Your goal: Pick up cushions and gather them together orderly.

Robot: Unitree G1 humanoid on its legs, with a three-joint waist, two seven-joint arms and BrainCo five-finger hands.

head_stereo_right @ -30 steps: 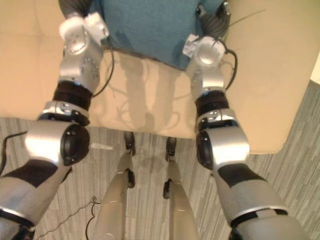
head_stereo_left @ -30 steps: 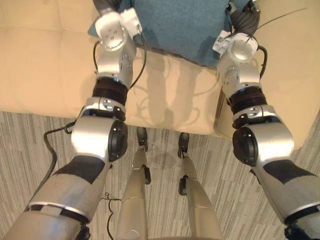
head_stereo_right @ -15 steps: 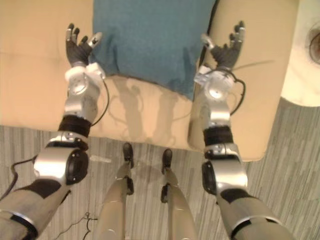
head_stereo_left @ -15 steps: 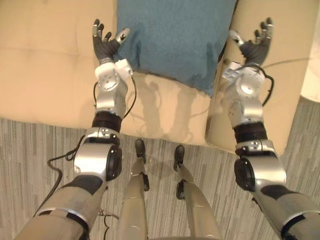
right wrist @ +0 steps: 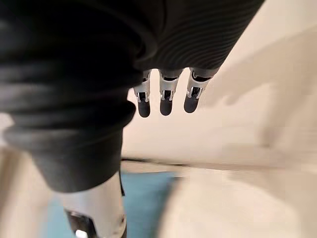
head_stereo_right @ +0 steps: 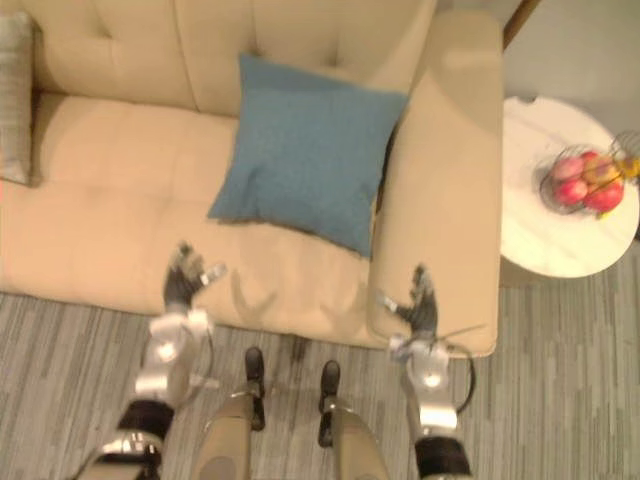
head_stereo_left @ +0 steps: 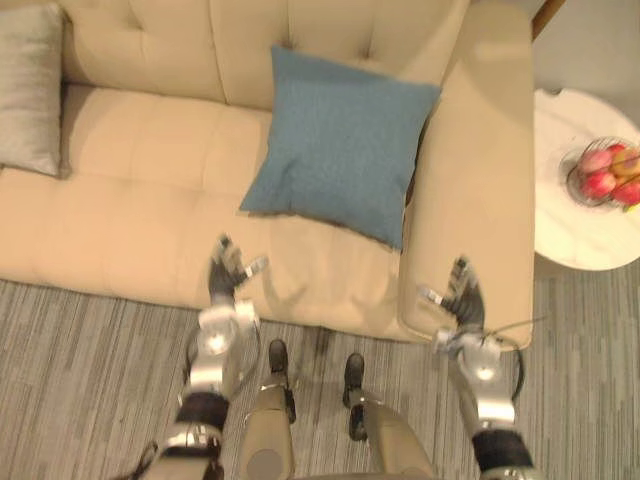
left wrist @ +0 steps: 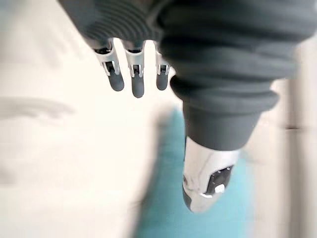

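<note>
Square teal fabric cushion point(head_stereo_left: 335, 150): right end of cream sofa point(head_stereo_left: 130, 190), leaning on backrest point(head_stereo_left: 180, 40), beside armrest point(head_stereo_left: 480, 180).
Grey fabric cushion point(head_stereo_left: 28, 90): sofa's left end, well apart.
Left robot hand point(head_stereo_left: 225, 275): released, empty, at the seat's front edge.
Right robot hand point(head_stereo_left: 462, 298): released, empty, at the armrest's front.
Bearing: teal cushion lies ahead, between both hands; grey one is nearer the left.

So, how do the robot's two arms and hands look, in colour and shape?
Both arms are silver-grey with dark bands at the joints. The left hand and the right hand wear dark ribbed covers over palm and thumb base. Their fingers are slim, silver, with dark rounded tips; the thumb is silver.
</note>
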